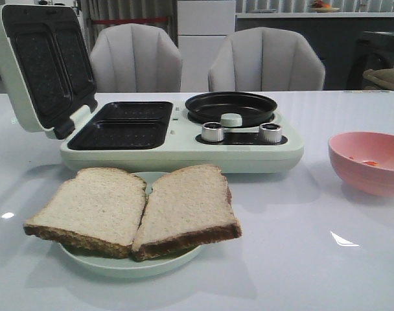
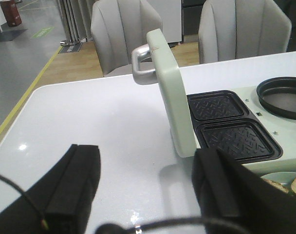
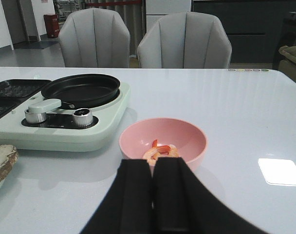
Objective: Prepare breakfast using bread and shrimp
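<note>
Two bread slices (image 1: 135, 210) lie side by side on a pale green plate (image 1: 129, 267) at the near edge of the white table (image 1: 301, 259), overhanging its rim and touching along their inner edges, just in front of the breakfast maker (image 1: 184, 146). That machine stands ready: its lid (image 1: 41, 68) is tipped up and back on the robot's left, baring the two dark waffle-patterned grill wells (image 1: 122, 126), with the small round frying pan (image 1: 231, 107) and two knobs (image 1: 213, 131) beside them. The shrimp (image 3: 160, 150) sits in the pink bowl (image 3: 162, 141) to the right of the machine, well apart from the bread, presumably so each arm has its own ingredient. The left gripper (image 2: 145, 187) hovers over bare table beside the raised lid, its jaws spread wide and holding nothing. The right gripper (image 3: 154, 195) hangs just short of the bowl with its fingers slightly apart, empty (it would have to open wider before reaching in). There is free table on both flanks; the upright lid, I judge, is the chief obstacle for the left arm carrying bread to the wells.
</note>
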`<control>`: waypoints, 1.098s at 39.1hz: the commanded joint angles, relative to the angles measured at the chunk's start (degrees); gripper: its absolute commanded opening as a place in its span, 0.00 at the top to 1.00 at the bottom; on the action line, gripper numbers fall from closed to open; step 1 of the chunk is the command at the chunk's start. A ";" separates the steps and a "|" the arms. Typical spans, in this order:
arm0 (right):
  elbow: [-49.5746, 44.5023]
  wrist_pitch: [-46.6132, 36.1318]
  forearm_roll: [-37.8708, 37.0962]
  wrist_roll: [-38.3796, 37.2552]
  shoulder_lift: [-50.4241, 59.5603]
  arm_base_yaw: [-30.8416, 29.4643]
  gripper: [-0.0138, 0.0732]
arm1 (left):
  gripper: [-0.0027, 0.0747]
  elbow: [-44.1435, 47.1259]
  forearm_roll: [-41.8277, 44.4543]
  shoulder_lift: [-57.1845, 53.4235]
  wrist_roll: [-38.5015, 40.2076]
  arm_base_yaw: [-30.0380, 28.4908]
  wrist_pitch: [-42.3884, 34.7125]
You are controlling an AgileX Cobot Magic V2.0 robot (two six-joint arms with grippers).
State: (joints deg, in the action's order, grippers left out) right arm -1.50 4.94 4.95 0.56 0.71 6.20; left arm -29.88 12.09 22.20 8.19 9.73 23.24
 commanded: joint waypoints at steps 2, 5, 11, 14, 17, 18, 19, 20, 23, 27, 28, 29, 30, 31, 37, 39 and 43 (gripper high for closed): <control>0.92 -4.94 -0.09 0.09 1.15 -0.20 0.69 | 0.35 -1.66 0.42 0.78 0.15 0.48 -4.72; 0.92 -4.94 -0.09 0.09 1.15 -0.20 0.69 | 0.35 -1.66 0.42 0.78 0.15 0.48 -4.49; 0.92 -4.94 -0.09 0.09 1.15 -0.20 0.69 | 0.35 -1.15 9.16 1.01 0.02 1.45 -3.60; 0.92 -4.94 -0.09 0.09 1.15 -0.20 0.69 | 0.37 -1.06 15.10 2.39 0.02 2.73 -2.48; 0.92 -4.94 -0.09 0.09 1.15 -0.20 0.69 | 0.41 -0.84 20.62 3.66 0.02 4.76 -1.20; 0.92 -4.94 -0.09 0.09 1.15 -0.20 0.69 | 0.41 -0.66 21.87 4.18 0.02 5.49 -1.03; 0.92 -4.94 -0.09 0.09 1.15 -0.20 0.69 | 0.42 -0.43 23.46 4.53 0.02 6.60 -0.85; 0.92 -4.94 -0.09 0.09 1.15 -0.20 0.69 | 0.42 -0.14 24.94 5.25 0.02 7.84 -0.75; 0.92 -4.94 -0.09 0.09 1.15 -0.20 0.69 | 0.42 0.70 29.01 6.73 0.02 12.03 -0.21; 0.92 -4.94 -0.09 0.09 1.15 -0.20 0.69 | 0.41 1.65 33.60 9.22 0.12 19.37 1.74; 0.92 -4.94 -0.09 0.09 1.15 -0.20 0.69 | 0.41 1.78 34.54 10.01 0.12 21.59 2.26; 0.92 -4.94 -0.09 0.09 1.15 -0.20 0.69 | 0.41 2.03 35.12 10.82 0.12 23.37 3.08; 0.92 -4.94 -0.09 0.09 1.15 -0.20 0.69 | 0.41 2.15 35.83 11.52 0.12 25.77 3.98; 0.92 -4.94 -0.09 0.09 1.15 -0.20 0.69 | 0.41 2.28 36.40 12.48 0.12 27.63 4.75; 0.92 -4.94 -0.09 0.09 1.15 -0.20 0.69 | 0.41 2.89 40.33 18.72 0.12 40.48 11.88; 0.92 -4.94 -0.09 0.09 1.15 -0.20 0.69 | 0.41 3.16 42.71 21.06 0.12 43.69 13.48; 0.92 -4.94 -0.09 0.09 1.15 -0.20 0.69 | 0.41 3.49 47.80 26.19 0.12 47.82 14.79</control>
State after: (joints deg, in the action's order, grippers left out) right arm -1.50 4.94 4.95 0.00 0.71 6.20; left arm -25.17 54.07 45.05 8.19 55.03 37.57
